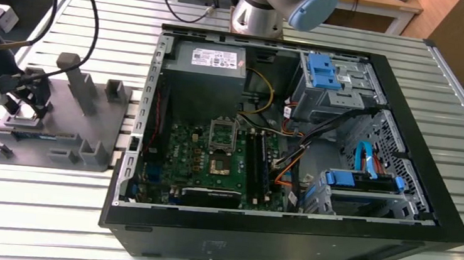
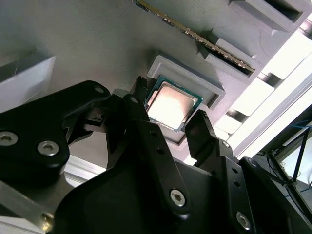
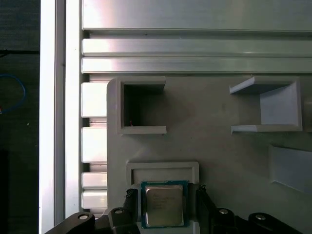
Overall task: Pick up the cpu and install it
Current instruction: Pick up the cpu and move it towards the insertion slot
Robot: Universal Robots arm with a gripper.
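Black pincer [image 2: 168,111], spread, sits around the small silvery square cpu [image 2: 171,103], nine o'clock of the black computer case [image 1: 247,245]; grabbing step, needs a gentle squeeze.

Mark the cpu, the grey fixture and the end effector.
cpu [image 3: 164,210]: first wrist view, centre of its metal top.
grey fixture [image 3: 214,144]: first wrist view, bare flat surface.
end effector [image 3: 165,191]: first wrist view, between its fingertips.
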